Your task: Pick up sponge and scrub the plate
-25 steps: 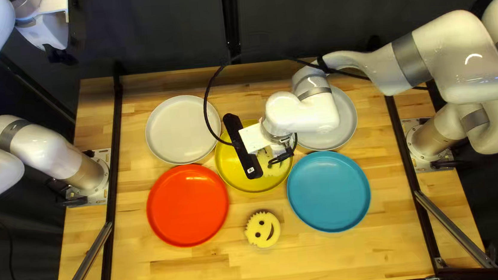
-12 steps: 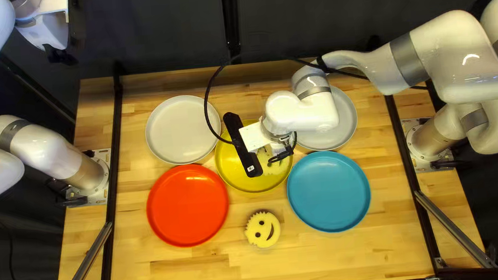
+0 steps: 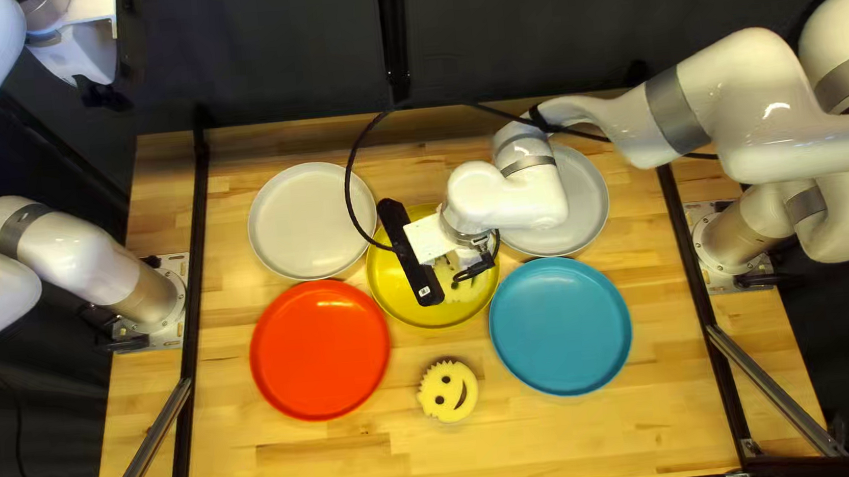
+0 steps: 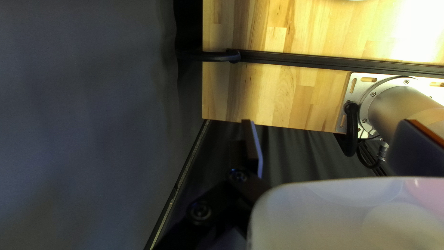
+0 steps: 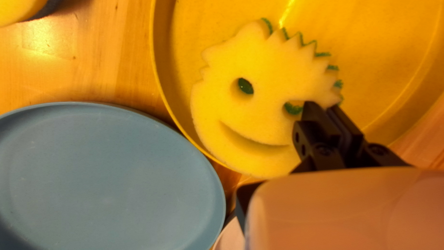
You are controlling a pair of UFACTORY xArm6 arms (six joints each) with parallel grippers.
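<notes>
Currently the right tool (image 3: 472,269) is clenched on the spiky edge of a round yellow smiley-face sponge (image 5: 273,60) with green bits at its points. That sponge is over the round yellow plate (image 3: 399,297), its smile-side edge overlapping the rim in the right wrist view. A second yellow smiley sponge (image 3: 441,390) lies on the wooden tabletop (image 3: 363,469), between the round red plate (image 3: 320,350) and the round blue plate (image 3: 560,326). The left tool (image 3: 103,95) is released, its fingers spread wide, well apart from the plates.
</notes>
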